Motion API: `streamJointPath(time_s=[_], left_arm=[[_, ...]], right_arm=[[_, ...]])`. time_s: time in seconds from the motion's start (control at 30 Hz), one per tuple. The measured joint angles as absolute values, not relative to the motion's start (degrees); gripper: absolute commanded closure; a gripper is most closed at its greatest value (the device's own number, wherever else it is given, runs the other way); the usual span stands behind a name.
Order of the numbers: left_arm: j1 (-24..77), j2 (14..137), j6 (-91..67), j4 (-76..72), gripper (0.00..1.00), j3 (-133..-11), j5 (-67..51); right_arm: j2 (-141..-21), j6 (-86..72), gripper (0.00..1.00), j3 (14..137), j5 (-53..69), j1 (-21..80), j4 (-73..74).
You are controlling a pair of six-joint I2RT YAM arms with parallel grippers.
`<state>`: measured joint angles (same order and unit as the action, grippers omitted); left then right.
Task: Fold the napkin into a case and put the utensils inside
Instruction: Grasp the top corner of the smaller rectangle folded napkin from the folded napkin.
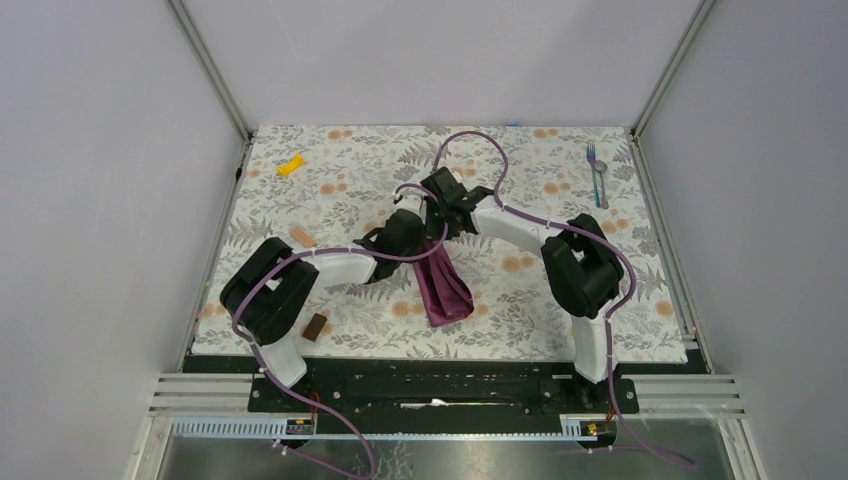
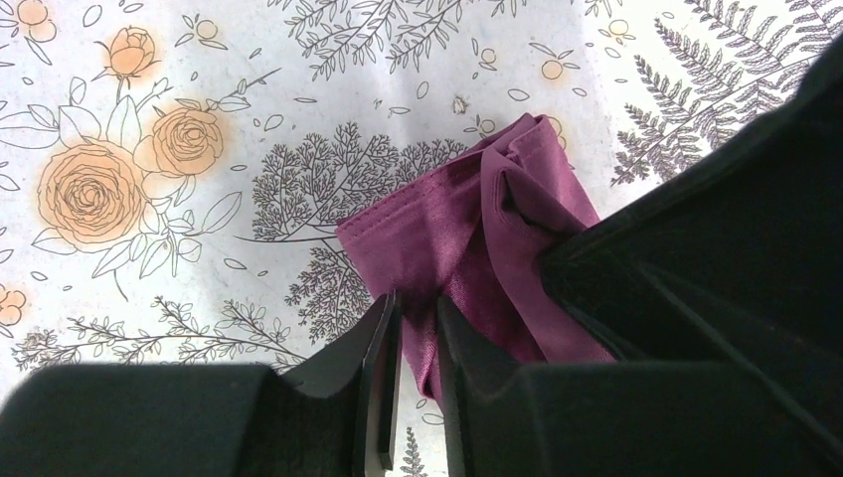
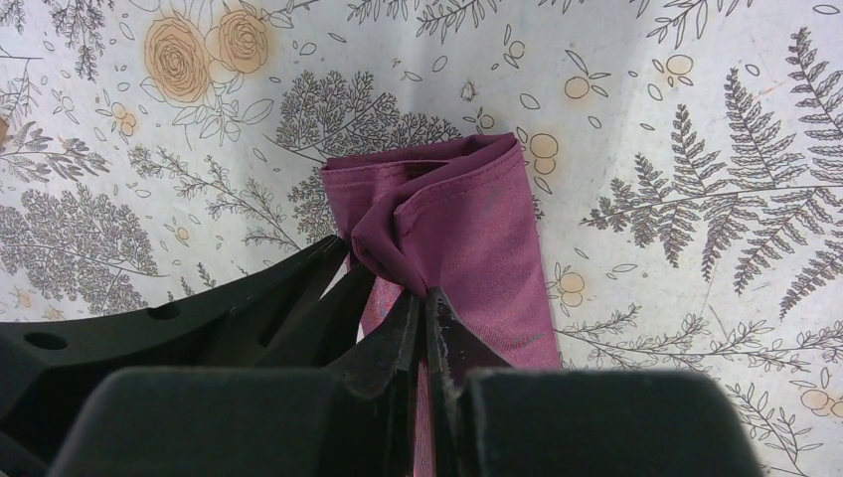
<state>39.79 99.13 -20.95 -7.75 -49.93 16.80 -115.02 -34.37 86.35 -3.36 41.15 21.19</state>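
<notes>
The plum-magenta napkin lies as a folded, bunched strip on the floral mat, its far end lifted. My left gripper and right gripper meet at that far end. In the left wrist view the left gripper is closing on a fold of the napkin. In the right wrist view the right gripper is shut on a gathered fold of the napkin. The fork and spoon lie side by side at the far right of the mat, apart from both grippers.
A small yellow piece lies at the far left. A tan piece lies near the left arm. A brown block sits by the left base. Metal frame posts and grey walls bound the mat.
</notes>
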Motion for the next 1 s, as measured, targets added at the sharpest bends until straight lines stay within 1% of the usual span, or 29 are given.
streamJointPath(time_s=[0.13,0.23,0.4,0.77,1.0], left_arm=[[39.8,99.2,-20.9,-7.9,0.89,-49.9,16.8],[39.8,99.2,-21.0,-8.5,0.94,-49.9,16.8],[39.8,99.1,-21.0,-10.7,0.99,-49.7,15.6],[38.0,96.4,-22.4,-15.2,1.0,-45.1,9.0],[36.0,94.3,-24.1,-18.0,1.0,-41.7,4.4]], right_arm=[[-115.0,-34.4,1.0,86.2,-3.3,41.1,21.1],[-115.0,-34.7,1.0,86.0,-2.9,41.1,20.8],[-115.0,-35.6,1.0,84.8,-1.5,41.1,19.7],[-115.0,-39.4,1.0,78.8,2.8,41.5,14.9],[-114.1,-48.0,1.0,70.4,5.1,41.3,3.2]])
